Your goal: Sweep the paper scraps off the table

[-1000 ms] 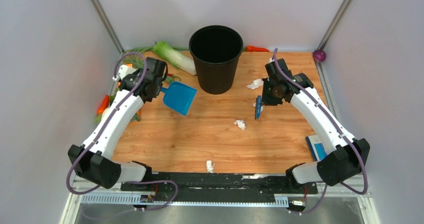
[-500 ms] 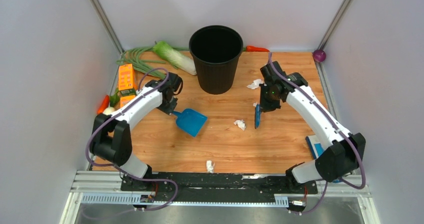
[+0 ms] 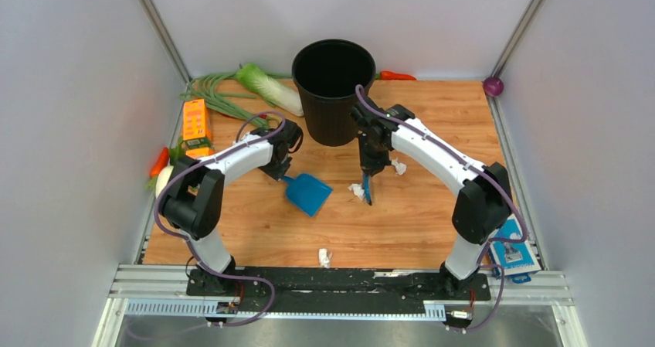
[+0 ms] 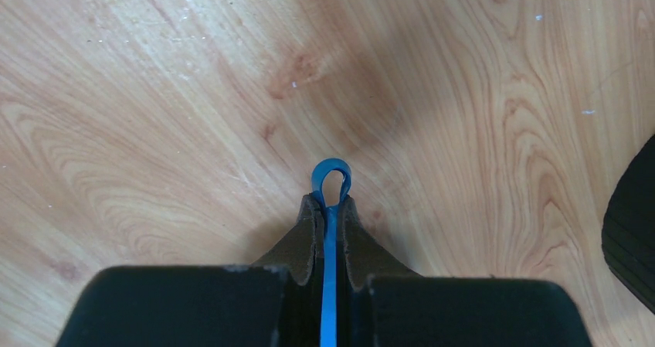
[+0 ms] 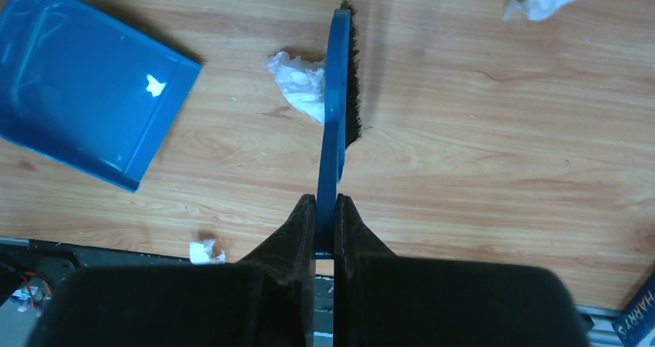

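With right jaws grasping the brush (image 5: pixel 337 76) and left jaws the dustpan (image 5: pixel 85 84), the adjacent paper scrap (image 5: pixel 298 81) needs pushing in.

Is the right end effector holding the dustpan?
No, the right end effector is shut on the brush, while the dustpan sits off to the side, held by the left end effector.

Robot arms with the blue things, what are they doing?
They are sweeping up paper. The left pincer is shut on the handle of the blue dustpan. The right pincer is shut on the blue brush. One paper scrap lies between brush and dustpan. Another scrap and a third scrap lie on the table, not yet swept.
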Controlling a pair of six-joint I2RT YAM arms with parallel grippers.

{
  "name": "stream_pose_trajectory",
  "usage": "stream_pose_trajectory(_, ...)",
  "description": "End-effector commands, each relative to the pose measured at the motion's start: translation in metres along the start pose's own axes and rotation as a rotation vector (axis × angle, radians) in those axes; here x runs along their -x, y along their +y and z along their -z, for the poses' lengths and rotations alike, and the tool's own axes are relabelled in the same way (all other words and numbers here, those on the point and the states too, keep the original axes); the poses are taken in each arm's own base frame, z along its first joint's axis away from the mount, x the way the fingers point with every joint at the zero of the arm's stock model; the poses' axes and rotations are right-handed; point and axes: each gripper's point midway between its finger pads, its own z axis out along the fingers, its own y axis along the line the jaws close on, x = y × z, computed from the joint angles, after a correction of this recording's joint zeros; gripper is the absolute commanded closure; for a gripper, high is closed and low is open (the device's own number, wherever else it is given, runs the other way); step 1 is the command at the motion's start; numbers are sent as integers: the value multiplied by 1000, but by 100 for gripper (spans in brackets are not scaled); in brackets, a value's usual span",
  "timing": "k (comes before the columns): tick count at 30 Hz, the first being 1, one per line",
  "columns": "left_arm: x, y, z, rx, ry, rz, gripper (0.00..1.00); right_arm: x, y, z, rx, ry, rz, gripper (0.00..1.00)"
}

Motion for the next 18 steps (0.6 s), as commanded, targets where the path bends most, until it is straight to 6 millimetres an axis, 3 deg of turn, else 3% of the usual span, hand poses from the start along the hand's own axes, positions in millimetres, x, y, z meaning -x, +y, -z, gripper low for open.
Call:
stream_pose_trajectory(1, 9, -28, 5, -69, -56, 76, 100, 5, 37, 3, 65, 0, -10, 100)
stream_pose_trajectory(11, 8, -56, 8, -105, -100, 70, 100, 16, 89, 14, 203, 12, -93, 100)
stream_pose_trajectory(18, 11, -51, 5, -94, -136, 14, 100, 26, 112, 38, 347, -31, -162, 100)
